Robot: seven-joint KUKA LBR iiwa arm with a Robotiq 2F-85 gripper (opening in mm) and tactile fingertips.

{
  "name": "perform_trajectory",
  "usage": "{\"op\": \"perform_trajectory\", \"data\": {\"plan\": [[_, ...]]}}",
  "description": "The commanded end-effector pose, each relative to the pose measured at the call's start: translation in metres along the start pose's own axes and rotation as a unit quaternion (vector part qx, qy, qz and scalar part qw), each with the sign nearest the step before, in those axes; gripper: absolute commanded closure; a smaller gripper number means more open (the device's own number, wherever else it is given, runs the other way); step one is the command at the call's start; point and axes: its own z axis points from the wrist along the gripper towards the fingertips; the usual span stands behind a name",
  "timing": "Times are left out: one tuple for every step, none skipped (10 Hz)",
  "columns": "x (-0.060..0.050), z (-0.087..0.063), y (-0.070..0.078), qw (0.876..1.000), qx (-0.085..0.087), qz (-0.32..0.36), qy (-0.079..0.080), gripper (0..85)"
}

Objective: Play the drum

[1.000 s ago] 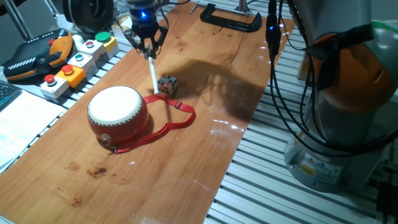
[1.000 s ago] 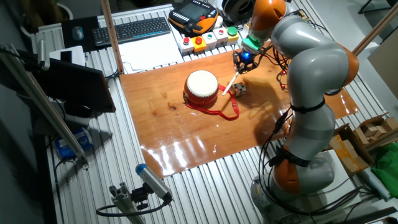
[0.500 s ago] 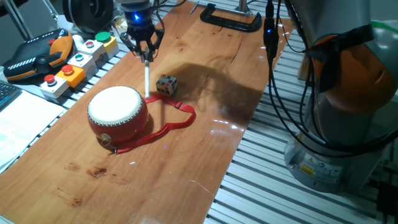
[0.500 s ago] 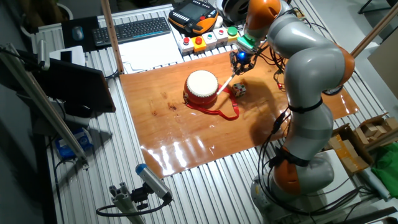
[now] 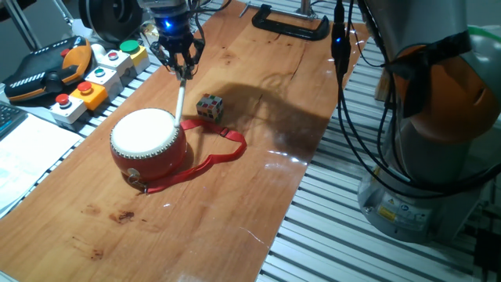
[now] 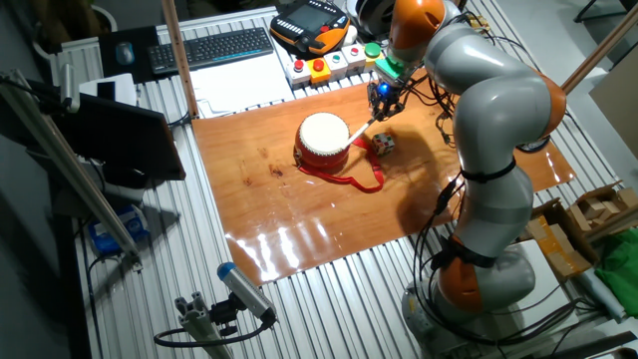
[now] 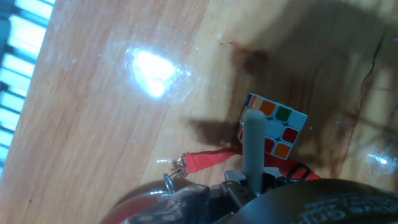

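Since a second ago the gripper (image 5: 180,66) has swung left, carrying the white stick (image 5: 181,99) so its tip now sits at the far right edge of the drum (image 5: 148,139), mid-counter (image 5: 258,94) with its red strap (image 5: 213,160) trailing right. A strike this near the rim could glance off the skin or hit the puzzle cube (image 5: 210,106) just beside it. The gripper's fingers are pinched tight on the stick's top.

Gripper (image 6: 385,93) closed on a thin white stick (image 6: 361,129) slanting down from it to the squat round red drum with cream skin (image 6: 324,140). Small multicoloured puzzle cube (image 6: 382,144) lies just below the gripper on the brown wooden worktop (image 6: 269,209), beside the drum's red strap (image 6: 366,180).
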Motion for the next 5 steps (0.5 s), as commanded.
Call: {"op": "perform_trajectory", "data": {"plan": [[0.0, -0.0002, -0.0003, 1.0, 0.0, 0.004, 0.0, 84.3], [0.0, -0.0005, -0.0008, 1.0, 0.0, 0.01, 0.005, 84.3], [0.0001, -0.0007, -0.001, 1.0, -0.001, 0.016, 0.008, 84.3], [-0.0001, -0.0007, -0.0011, 1.0, -0.002, 0.022, 0.008, 84.3], [-0.0002, -0.0007, -0.0011, 1.0, -0.003, 0.03, 0.005, 84.3]]}}
